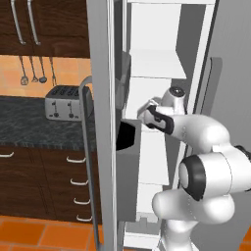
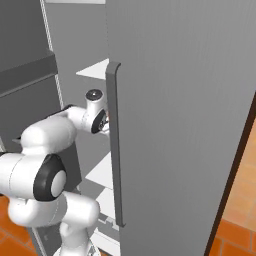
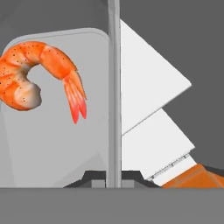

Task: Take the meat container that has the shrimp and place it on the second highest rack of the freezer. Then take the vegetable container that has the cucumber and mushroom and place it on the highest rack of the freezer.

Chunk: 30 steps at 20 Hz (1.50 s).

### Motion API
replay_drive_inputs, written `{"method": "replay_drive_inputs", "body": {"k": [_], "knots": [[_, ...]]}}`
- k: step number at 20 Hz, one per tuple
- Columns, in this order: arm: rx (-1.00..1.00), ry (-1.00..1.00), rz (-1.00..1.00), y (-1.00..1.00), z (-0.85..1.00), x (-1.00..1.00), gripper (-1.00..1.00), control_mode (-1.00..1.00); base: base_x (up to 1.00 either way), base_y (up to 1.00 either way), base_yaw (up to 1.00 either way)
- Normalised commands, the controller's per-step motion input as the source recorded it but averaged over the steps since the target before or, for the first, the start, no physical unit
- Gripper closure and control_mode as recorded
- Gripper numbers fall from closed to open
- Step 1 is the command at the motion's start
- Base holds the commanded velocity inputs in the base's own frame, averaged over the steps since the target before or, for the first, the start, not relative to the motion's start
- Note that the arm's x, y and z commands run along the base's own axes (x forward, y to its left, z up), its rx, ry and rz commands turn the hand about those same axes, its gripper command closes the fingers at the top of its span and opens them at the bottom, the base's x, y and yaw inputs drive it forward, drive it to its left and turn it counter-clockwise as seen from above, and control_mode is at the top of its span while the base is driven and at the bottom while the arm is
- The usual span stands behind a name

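Open freezer (image 1: 162, 63), white shelves inside.
You see the pincer (image 3: 113, 177) clamped on the rim of the meat container (image 3: 52, 144); the shrimp (image 3: 37, 76) lies in it, above the freezer shelves.

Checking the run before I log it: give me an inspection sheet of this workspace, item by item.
Surface: white freezer shelves, bare where visible.
Job's things: shrimp lies in the meat container; freezer door open.
Clutter: toaster on the dark counter.
Gripper: gripper shut on the meat container's rim, arm reaching into the freezer.
Cables: nothing seen.
Surroundings: dark wooden cabinets, hanging utensils, orange tiled floor.
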Motion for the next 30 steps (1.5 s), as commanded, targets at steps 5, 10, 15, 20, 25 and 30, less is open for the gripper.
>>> {"method": "replay_drive_inputs", "body": {"k": [5,10,15,20,25,30], "knots": [[0.00,0.00,0.00,0.00,-0.41,0.29,1.00,-1.00,0.00,0.00,0.00],[0.00,0.00,0.00,0.00,-0.21,0.44,1.00,-1.00,0.00,0.00,0.00],[0.00,0.00,0.00,0.00,-0.01,0.59,1.00,-1.00,0.00,0.00,0.00],[0.00,0.00,-0.03,0.00,-0.01,0.58,1.00,-1.00,0.00,0.00,0.00],[0.00,0.00,-0.01,0.00,-0.25,0.32,1.00,-1.00,0.00,0.00,0.00],[0.00,0.00,0.00,0.00,-0.15,0.39,1.00,-1.00,0.00,0.00,0.00]]}}
